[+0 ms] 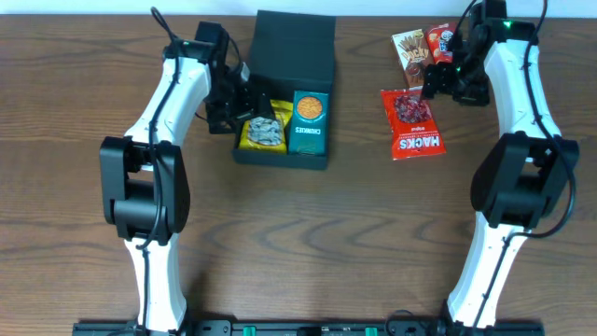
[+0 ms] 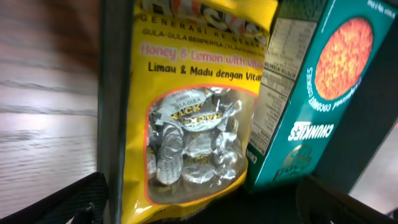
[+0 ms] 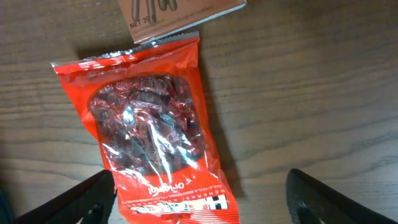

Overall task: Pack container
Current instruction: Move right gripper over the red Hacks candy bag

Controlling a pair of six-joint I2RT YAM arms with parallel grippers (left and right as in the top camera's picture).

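Jaws spread and empty, the right gripper (image 3: 200, 198) hangs above the red sweets packet (image 3: 155, 130), seemingly the next pick: lower, pinch, carry it to the container (image 1: 280, 157) at upper centre of the overhead view, where the left gripper (image 2: 205, 205), likewise spread, hovers.

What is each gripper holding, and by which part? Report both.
Nothing is held. The left gripper stands open over the yellow bag in the box; the right gripper stands open over the red bag.
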